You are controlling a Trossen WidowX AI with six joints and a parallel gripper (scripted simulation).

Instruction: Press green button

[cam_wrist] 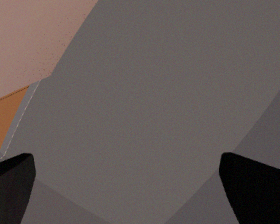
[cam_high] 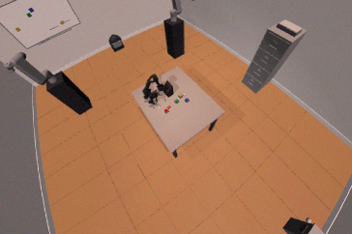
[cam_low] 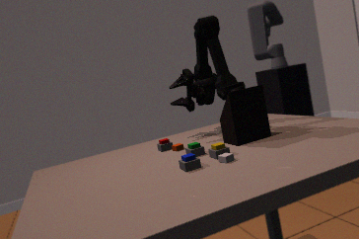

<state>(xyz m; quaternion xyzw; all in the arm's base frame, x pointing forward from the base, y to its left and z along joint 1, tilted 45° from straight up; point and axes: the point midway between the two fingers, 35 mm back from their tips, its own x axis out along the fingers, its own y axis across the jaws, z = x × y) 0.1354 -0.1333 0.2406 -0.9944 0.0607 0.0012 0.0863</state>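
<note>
We have the gripper (cam_low: 180,93) held high above the bench (cam_low: 123,191), well apart from every button, with its fingers (cam_low: 179,83) spread wide and nothing between them. In the wrist view we see only wall, a bare part of the bench top, a strip of floor and the two dark fingertips at the lower corners, so that camera gives us no sight of the target yet.

The green button (cam_low: 193,146) sits in the middle of the small cluster on the bench. In the exterior view the orange block (cam_low: 178,147) lies just beside it at nine o'clock, the red button (cam_low: 164,144) further out the same way, the yellow button (cam_low: 217,149) near it at three o'clock, the blue button (cam_low: 189,161) close at six o'clock, and the white block (cam_low: 226,157) out toward four o'clock.

Our worry is the crowding. If we come down with the fingers this wide, one tip could land on green while the other catches the orange block or the yellow button, which the task forbids. We judge that narrowing the fingers, or leading with a single tip, would lower that risk. A slanted descent could also sweep across the blue button on the near side. Finally, a press that stops short would not bottom out, and lingering after contact would keep the button from springing back.
</note>
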